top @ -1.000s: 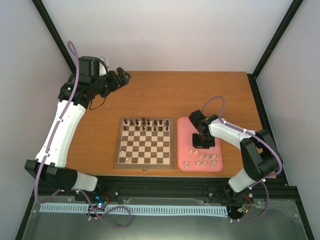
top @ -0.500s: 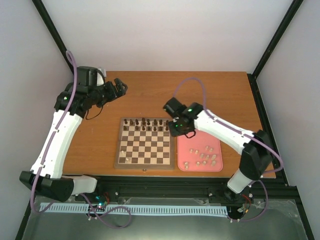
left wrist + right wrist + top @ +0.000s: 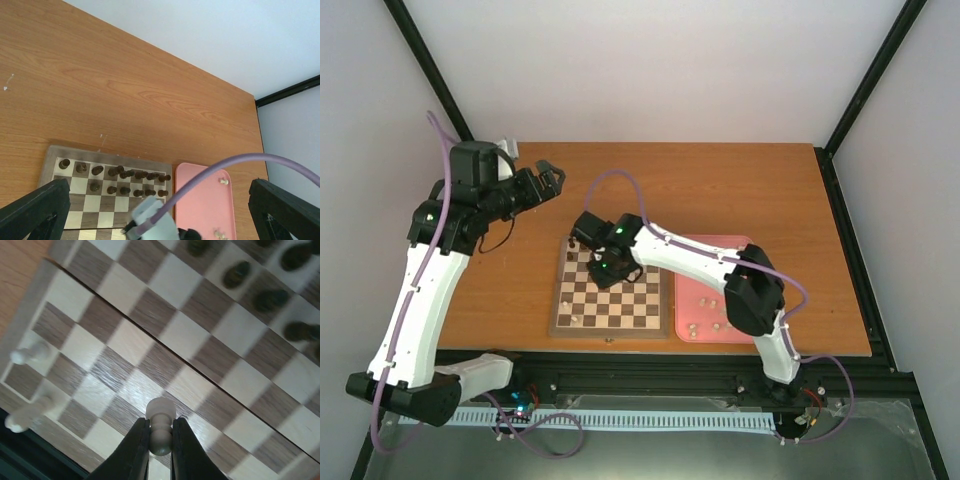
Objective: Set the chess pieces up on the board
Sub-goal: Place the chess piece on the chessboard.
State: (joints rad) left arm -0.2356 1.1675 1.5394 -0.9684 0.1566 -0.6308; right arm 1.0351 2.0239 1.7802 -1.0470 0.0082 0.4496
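Orange-brown table — above the board, right jaws pinch one cream chess piece (upright); left jaws wide.

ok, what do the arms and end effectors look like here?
The left arm and right arm have white link shells with black joint housings. A lilac cable runs along each, looping free near the wrist. Small green lights glow on the joints. The left end effector and right end effector are black and two-fingered.
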